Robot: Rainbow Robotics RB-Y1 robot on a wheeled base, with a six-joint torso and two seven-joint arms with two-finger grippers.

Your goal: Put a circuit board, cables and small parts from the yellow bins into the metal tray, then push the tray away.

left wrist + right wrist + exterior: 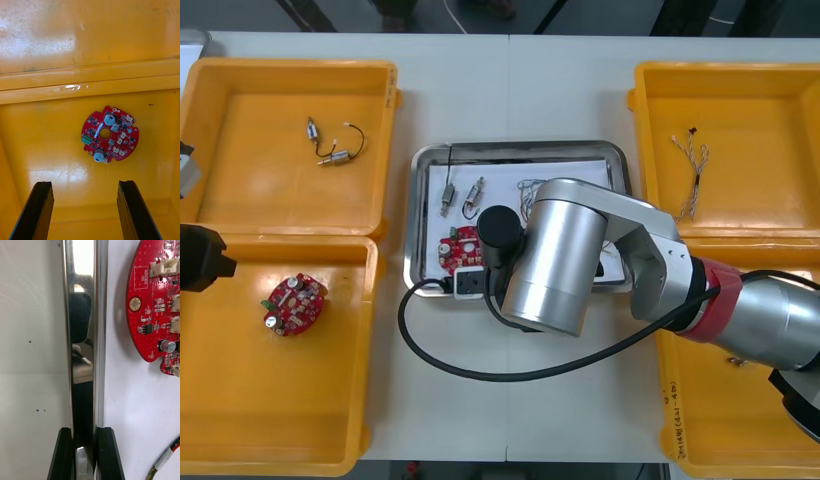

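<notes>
The black-fingered right gripper (pixel 83 432) is clamping the near rim of the shiny metal tray (pixel 83 296); a round red circuit board (pixel 155 307) is lying inside. Left of the tray, the left gripper (pixel 85 184) is hovering wide open, empty, over a second red board (pixel 110 134) in a yellow bin (pixel 45 45).

A white-lined metal tray (pixel 520 147) sits mid-surface (pixel 510 90), its rim pinched in the right pincer (pixel 85 431). Inside lie a round red circuit board (pixel 458 246), two small metal parts (pixel 448 197) and a red and yellow cable (pixel 165 461). A second board (pixel 293 303) lies flat in the near left yellow bin (pixel 220 400). More parts (pixel 332 158) with a black cable (pixel 362 138) lie in the far left bin (pixel 240 100), and a thin cable (pixel 692 170) in the far right bin (pixel 750 100).
</notes>
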